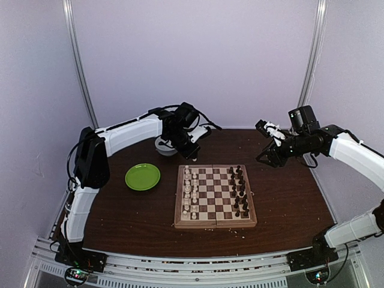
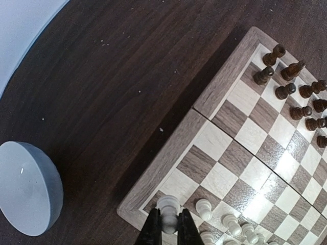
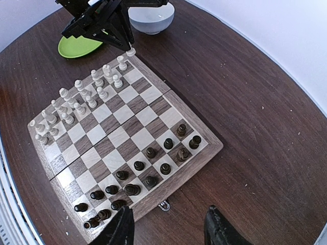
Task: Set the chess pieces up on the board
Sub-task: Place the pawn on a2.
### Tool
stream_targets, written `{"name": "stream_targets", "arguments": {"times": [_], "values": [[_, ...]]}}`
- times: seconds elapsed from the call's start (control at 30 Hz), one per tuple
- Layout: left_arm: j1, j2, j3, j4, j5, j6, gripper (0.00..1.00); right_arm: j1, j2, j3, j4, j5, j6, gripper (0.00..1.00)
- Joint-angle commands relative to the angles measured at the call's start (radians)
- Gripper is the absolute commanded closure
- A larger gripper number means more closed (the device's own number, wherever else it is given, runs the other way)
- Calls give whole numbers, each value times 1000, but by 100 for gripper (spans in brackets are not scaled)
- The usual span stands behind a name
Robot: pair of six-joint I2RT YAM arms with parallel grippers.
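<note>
The board (image 1: 215, 219) lies at the table's middle, with cream-white chess pieces (image 1: 190, 192) along its left side and dark chess pieces (image 1: 239, 191) along its right. My left gripper (image 2: 169, 229) is shut on a white piece (image 2: 168, 212), held over the board's far left corner square (image 2: 153, 201). In the right wrist view that white piece (image 3: 131, 51) hangs under the left fingers at the board's corner. My right gripper (image 3: 166, 227) stands open above bare table just off the dark side of the board (image 3: 207, 150), holding nothing.
A green plate (image 1: 143, 177) lies left of the board. A white bowl (image 3: 150, 18) stands behind the board's far left corner; in the left wrist view the bowl (image 2: 25, 189) appears grey. Pale crumbs dot the dark table (image 1: 288, 198).
</note>
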Motion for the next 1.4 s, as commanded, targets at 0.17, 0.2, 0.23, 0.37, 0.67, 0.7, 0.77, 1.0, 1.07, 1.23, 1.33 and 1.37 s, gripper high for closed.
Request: {"name": "stream_targets", "arguments": {"times": [0.17, 0.2, 0.23, 0.37, 0.67, 0.7, 0.77, 1.0, 1.07, 1.23, 1.33, 1.37], "values": [[-6, 41, 52, 27, 27, -11, 97, -5, 11, -5, 7, 9, 1, 53], [-6, 45, 52, 27, 28, -13, 97, -5, 12, -3, 6, 9, 1, 53], [-6, 48, 50, 27, 28, -12, 97, -5, 12, -3, 5, 9, 0, 53], [-6, 61, 44, 27, 30, -12, 97, -5, 17, -3, 4, 8, -1, 53], [-6, 81, 31, 27, 45, -12, 97, -5, 27, 1, -2, 6, -5, 53], [-6, 83, 30, 27, 44, -12, 97, -6, 30, 2, -2, 6, -5, 53], [-7, 86, 28, 27, 40, -12, 97, -6, 30, 3, -4, 5, -6, 53], [-7, 91, 21, 27, 37, -10, 97, -6, 34, 3, -8, 3, -8, 53], [-6, 91, 15, 27, 37, -10, 97, -6, 35, 5, -8, 3, -9, 53], [-6, 92, -1, 27, 41, -10, 97, -5, 38, 5, -10, 2, -11, 53], [-6, 93, -7, 27, 42, -10, 97, -5, 40, 5, -12, 0, -9, 53], [-7, 93, -8, 27, 42, -10, 97, -6, 40, 6, -12, -1, -10, 53]]}}
